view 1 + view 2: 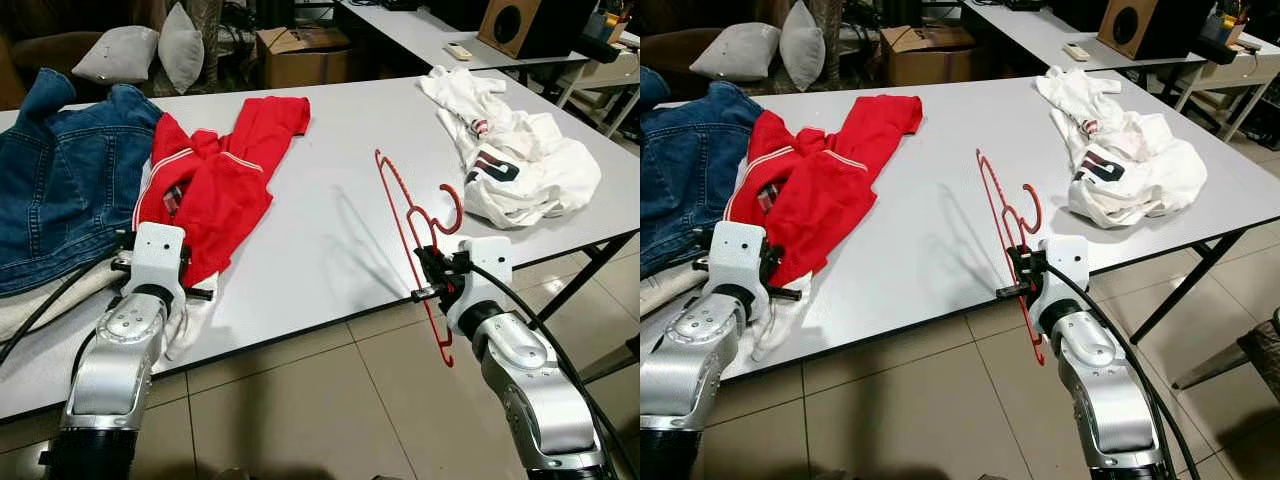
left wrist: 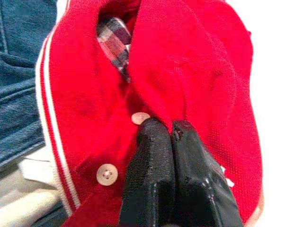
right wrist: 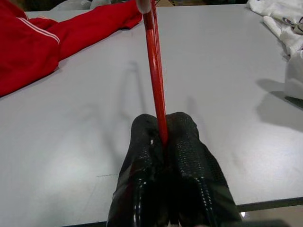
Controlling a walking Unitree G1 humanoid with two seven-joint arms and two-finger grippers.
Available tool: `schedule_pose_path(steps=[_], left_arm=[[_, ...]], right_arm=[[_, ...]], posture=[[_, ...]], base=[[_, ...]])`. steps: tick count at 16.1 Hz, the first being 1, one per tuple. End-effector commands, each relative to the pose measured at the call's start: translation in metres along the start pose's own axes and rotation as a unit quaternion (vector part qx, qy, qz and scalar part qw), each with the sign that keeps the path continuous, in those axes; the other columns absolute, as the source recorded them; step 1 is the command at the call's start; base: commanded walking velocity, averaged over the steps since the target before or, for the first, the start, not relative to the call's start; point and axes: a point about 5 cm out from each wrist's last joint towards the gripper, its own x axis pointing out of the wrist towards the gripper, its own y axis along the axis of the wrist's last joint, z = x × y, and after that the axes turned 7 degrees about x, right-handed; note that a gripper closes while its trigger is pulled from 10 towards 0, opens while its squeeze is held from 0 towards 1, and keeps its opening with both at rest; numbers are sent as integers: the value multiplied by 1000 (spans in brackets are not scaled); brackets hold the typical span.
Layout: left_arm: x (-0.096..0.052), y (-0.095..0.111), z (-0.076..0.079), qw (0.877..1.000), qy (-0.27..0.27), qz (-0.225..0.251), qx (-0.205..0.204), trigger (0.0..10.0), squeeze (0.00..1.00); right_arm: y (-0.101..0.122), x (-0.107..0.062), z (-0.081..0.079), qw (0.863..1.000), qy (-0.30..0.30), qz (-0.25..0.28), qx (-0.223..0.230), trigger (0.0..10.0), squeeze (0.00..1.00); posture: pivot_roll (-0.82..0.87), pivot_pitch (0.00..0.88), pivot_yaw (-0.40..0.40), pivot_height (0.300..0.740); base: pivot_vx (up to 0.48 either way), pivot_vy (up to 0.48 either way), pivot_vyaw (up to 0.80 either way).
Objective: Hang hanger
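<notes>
Tiled floor (image 1: 330, 400) lay nearest the robot, running under the front edge of a long white table (image 1: 330, 250).

At that edge the right gripper (image 3: 164, 137) had its two fingers pressed together on a thin bar of the red hanger (image 1: 412, 225). The hanger stood nearly upright in the grip, its lower end hanging past the table edge over the floor, its hook curling toward the right, its top above the tabletop.

On the left, the left gripper (image 2: 170, 130) rested on the red polo shirt (image 1: 215, 185), fingers closed side by side against the fabric near the button placket. Whether any cloth was pinched between them could not be determined from the wrist view; it appeared so.

Beside the shirt to the left lay a blue denim jacket (image 1: 60, 170), touching it. Well apart, at the right end of the table, a white garment (image 1: 520, 160) was heaped.

Beyond the table stood a cardboard box (image 1: 300, 55), two grey cushions (image 1: 140, 50) and a second table bearing a speaker (image 1: 515, 25).
</notes>
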Motion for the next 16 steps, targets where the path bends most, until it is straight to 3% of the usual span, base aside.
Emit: schedule_pose_path(steps=[1, 3, 5, 7, 8, 9, 10, 11, 12, 13, 14, 15, 16], left_arm=[[0, 4, 3, 1000, -10, 13, -6, 0, 0], [-1, 4, 4, 1000, -12, 16, -10, 0, 0], [3, 16, 7, 998, -23, 38, -42, 0, 0], [14, 56, 19, 991, -65, 102, -53, 0, 0], [16, 64, 22, 990, -72, 113, -53, 0, 0], [24, 90, 33, 983, -96, 149, -52, 0, 0], [24, 90, 33, 983, -96, 149, -52, 0, 0], [29, 123, 50, 971, -129, 192, -64, 0, 0], [30, 139, 59, 964, -144, 212, -72, 0, 0], [30, 151, 69, 958, -160, 227, -78, 0, 0], [28, 161, 90, 947, -204, 230, -93, 0, 0], [26, 155, 110, 942, -248, 207, -90, 0, 0], [26, 132, 133, 946, -283, 151, -43, 10000, 0]], right_arm=[[1, 2, 3, 1000, 0, 2, -9, 10000, 0], [1, 2, 3, 1000, 1, 2, -10, 10000, 0], [3, 3, 4, 1000, -4, 6, -15, 10000, 0], [8, 5, 13, 999, -24, 17, -14, 10000, 0], [9, 5, 15, 999, -27, 19, -16, 10000, 0], [12, 7, 20, 999, -35, 25, -19, 10000, 0], [12, 7, 20, 999, -35, 25, -19, 10000, 0], [17, 7, 27, 998, -52, 34, -20, 10000, 0], [19, 7, 31, 997, -62, 38, -20, 10000, 0], [20, 6, 34, 996, -70, 42, -18, 10000, 0], [20, 2, 38, 995, -85, 46, -15, 10000, 0], [18, 0, 40, 995, -93, 45, -13, 10000, 0], [16, -1, 40, 994, -98, 44, -12, 10000, 0]], posture=[[2, 0, -67, 740], [2, 0, -68, 740], [-2, 0, -69, 740], [-3, 0, -69, 740], [-3, 0, -69, 740], [-6, 0, -66, 740], [-6, 0, -66, 740], [-19, 0, -53, 740], [-19, 0, -53, 740], [-27, 0, -43, 740], [-27, 0, -43, 740], [-27, 0, -43, 740], [-36, 0, -28, 740]], base=[[0, 0, 0], [0, 0, 0], [0, 0, 0], [0, 0, 0], [0, 0, 0], [0, 0, 0], [0, 0, 0], [0, 0, 0], [0, 0, 0], [0, 0, 0], [0, 0, 0], [0, 0, 0], [0, 0, 0]])
